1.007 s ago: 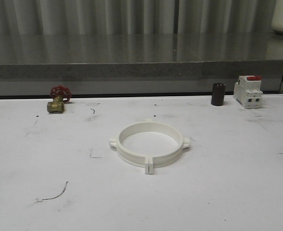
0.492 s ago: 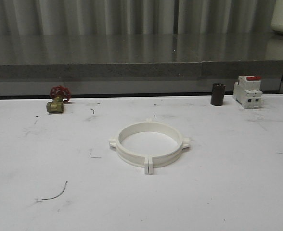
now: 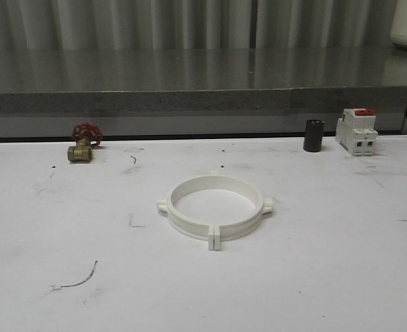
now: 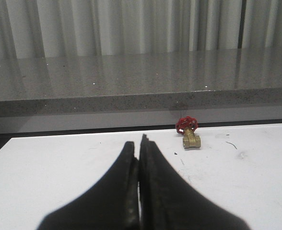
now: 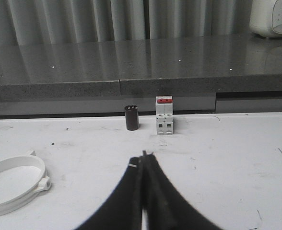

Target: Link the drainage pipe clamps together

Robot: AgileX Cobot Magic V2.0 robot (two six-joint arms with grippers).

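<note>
The two white drainage pipe clamps (image 3: 214, 207) lie joined as one ring on the middle of the white table, end tabs meeting at the front and back, nubs sticking out left and right. Part of the same ring (image 5: 14, 189) shows in the right wrist view. My left gripper (image 4: 139, 143) is shut with nothing between its black fingers, hovering over bare table well short of a brass valve. My right gripper (image 5: 144, 156) is also shut and empty, apart from the ring and facing the breaker.
A brass valve with a red handle (image 3: 83, 143) sits at the back left. A dark cylinder (image 3: 313, 135) and a white breaker with a red top (image 3: 356, 131) stand at the back right. A grey stone ledge (image 3: 203, 97) runs behind the table.
</note>
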